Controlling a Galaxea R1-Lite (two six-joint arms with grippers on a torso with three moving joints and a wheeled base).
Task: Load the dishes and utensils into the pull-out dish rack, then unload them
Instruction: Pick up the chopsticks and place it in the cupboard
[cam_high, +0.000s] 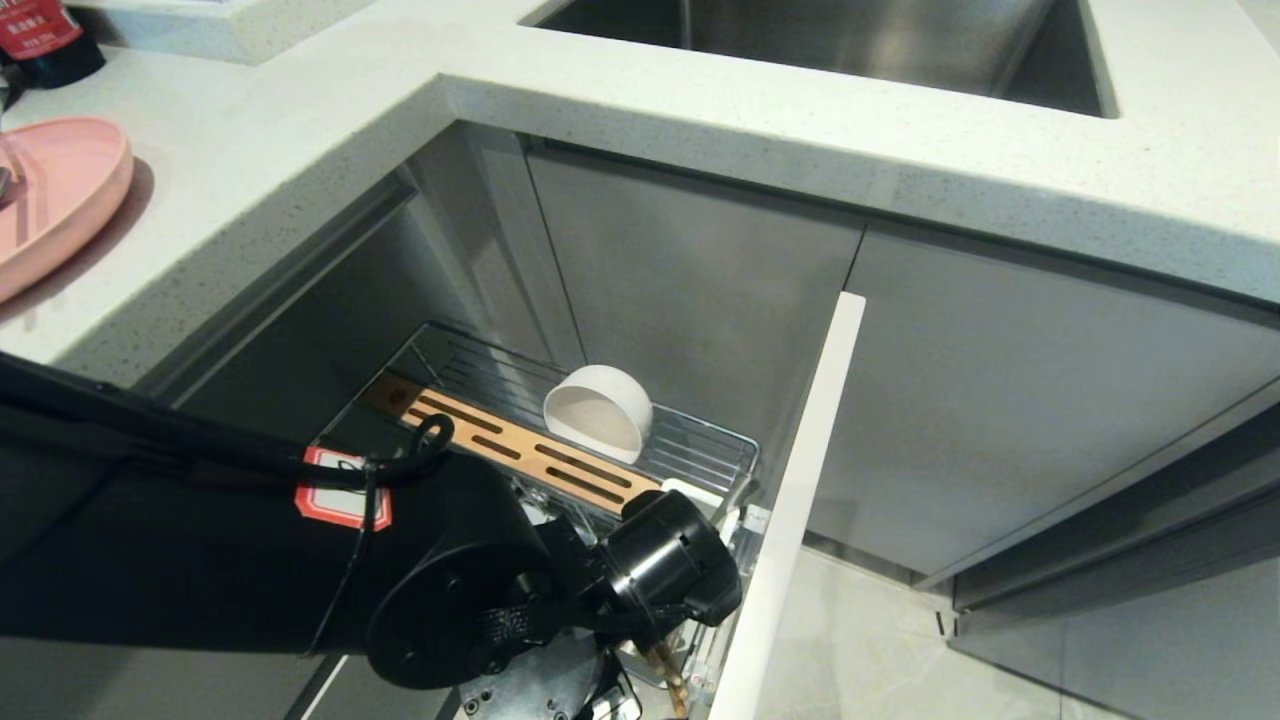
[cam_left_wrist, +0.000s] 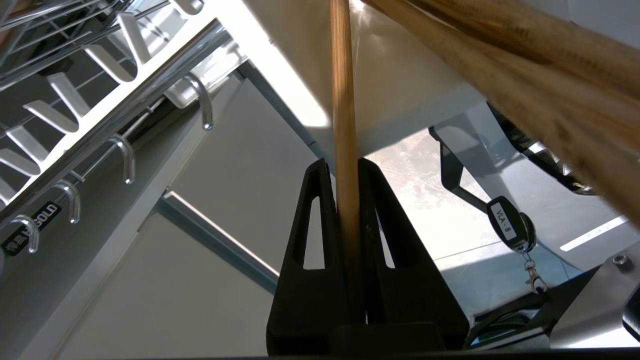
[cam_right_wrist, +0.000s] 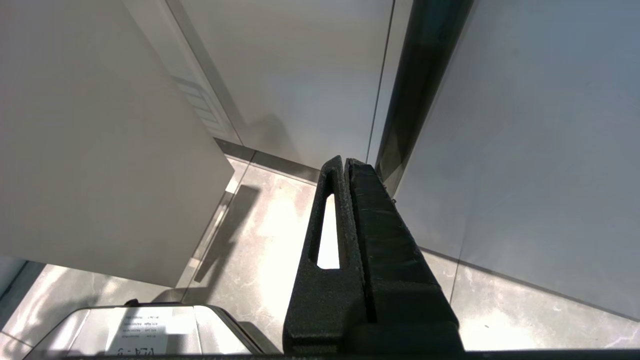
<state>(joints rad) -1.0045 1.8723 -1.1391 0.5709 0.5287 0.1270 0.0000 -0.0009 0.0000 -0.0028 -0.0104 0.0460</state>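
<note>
The left pincer (cam_left_wrist: 347, 172) is pinching one wooden chopstick (cam_left_wrist: 343, 100) at the pull-out dish rack (cam_high: 700, 440), about 6 o'clock in the head view. The white bowl (cam_high: 598, 412) lies tipped in the rack; the pink plate (cam_high: 55, 200) sits on the worktop (cam_high: 300, 150) at 10 o'clock. The right pincer (cam_right_wrist: 345, 167) is pressed together, empty.

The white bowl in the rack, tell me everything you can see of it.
The bowl is small, plain white, smooth and matte, ceramic or plastic by its look. It lies tipped on its side in the rack, its opening facing forward toward the wooden strip, its rim down beside that strip. It looks empty. Neither end effector touches it.
</note>
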